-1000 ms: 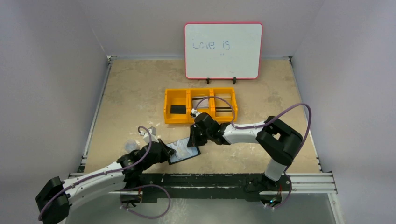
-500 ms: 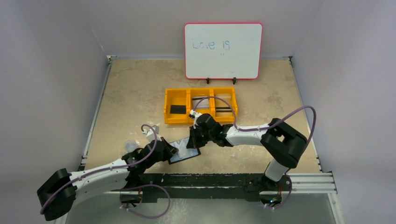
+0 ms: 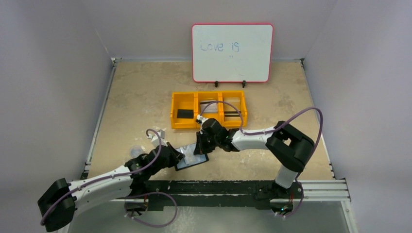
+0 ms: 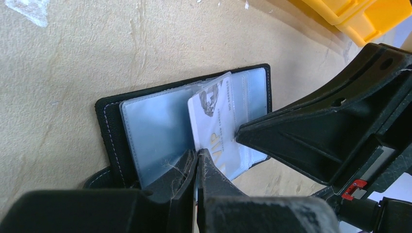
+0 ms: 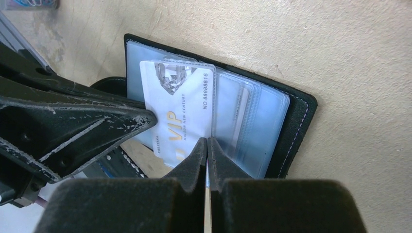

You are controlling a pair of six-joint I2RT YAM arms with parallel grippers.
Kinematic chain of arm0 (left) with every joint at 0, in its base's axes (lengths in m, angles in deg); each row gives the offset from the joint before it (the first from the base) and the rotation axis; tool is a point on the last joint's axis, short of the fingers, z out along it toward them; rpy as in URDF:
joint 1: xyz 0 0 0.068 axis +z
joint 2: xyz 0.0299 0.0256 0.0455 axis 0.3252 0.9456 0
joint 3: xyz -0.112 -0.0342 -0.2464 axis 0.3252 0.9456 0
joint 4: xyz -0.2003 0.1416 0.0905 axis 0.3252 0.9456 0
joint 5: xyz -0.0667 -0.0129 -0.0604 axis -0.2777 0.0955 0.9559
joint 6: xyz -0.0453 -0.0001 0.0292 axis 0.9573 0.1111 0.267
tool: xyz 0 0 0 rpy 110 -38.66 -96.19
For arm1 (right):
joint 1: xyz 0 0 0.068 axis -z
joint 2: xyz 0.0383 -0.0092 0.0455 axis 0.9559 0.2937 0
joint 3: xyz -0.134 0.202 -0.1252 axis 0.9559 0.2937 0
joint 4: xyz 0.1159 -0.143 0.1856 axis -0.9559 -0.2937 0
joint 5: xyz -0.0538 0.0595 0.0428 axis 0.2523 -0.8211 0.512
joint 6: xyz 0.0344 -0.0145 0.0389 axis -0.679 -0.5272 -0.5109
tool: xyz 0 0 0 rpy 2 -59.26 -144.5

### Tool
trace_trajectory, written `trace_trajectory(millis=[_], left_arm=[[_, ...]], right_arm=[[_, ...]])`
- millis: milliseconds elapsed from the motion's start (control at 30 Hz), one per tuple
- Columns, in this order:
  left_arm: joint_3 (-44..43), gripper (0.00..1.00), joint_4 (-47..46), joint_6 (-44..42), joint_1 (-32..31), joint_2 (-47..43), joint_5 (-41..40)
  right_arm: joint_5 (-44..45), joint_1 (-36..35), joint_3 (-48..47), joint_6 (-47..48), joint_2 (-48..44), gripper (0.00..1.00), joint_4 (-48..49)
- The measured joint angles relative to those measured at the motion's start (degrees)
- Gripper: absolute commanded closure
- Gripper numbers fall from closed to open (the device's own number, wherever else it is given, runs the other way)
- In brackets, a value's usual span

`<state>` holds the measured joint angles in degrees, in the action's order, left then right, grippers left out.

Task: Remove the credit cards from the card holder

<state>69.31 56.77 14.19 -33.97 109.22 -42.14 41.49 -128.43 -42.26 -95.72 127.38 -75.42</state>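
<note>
The card holder (image 3: 190, 161) lies open and flat on the table (image 3: 136, 97), near the front edge and about midway between the two arms, clear pockets facing up. One credit card (image 5: 177, 104), white with "VIP" printed on it, sticks partway out of a pocket. So I'd say we're mid-extraction on that card, not done with it. I can't tell if more cards sit in the other pockets.

The left gripper (image 4: 197, 162) has its fingers pressed together on the card edge nearest it, and it looks like a proper pinch. The right gripper (image 5: 207, 145) is squeezed tight too, tips right where the card's opposite edge meets the neighbouring pockets. No idea whether it has the card or just the plastic sleeve.

Next move, my guess: one side pins the holder while the other slides the card out flat along the pocket, without dragging the whole wallet along. If both tug on the card, nothing comes free.

On views: the overhead gives the layout, with the yellow tray (image 3: 184, 93) just behind the work spot and the whiteboard (image 3: 232, 52) at the back. But the card is too small to read there. The wrist cams show the print, the pocket layers and where each fingertip sits. Each one also catches the other gripper's tip touching the card from the far side.
</note>
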Motion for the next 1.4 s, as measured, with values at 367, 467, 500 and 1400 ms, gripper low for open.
trace_trajectory(millis=[367, 467, 500, 1400], left_arm=[[-1.2, 1.0, 3.9, -0.4, -0.1, -0.7, -0.7], [-1.4, 1.0, 4.8, -0.5, -0.1, -1.5, -0.9], [-1.4, 1.0, 5.1, -0.5, -0.1, -1.8, -1.0], [5.3, 1.0, -7.3, -1.8, 0.0, -3.4, -0.4]], right_arm=[[0.6, 0.0, -0.1, -0.6, 0.0, 1.0, -0.4], [0.8, 0.0, -0.3, -0.9, 0.1, 1.0, -0.7], [0.8, 0.0, -0.4, -0.9, 0.2, 1.0, -0.8], [-13.0, 5.1, 5.4, -4.5, 0.6, 0.71, 9.6]])
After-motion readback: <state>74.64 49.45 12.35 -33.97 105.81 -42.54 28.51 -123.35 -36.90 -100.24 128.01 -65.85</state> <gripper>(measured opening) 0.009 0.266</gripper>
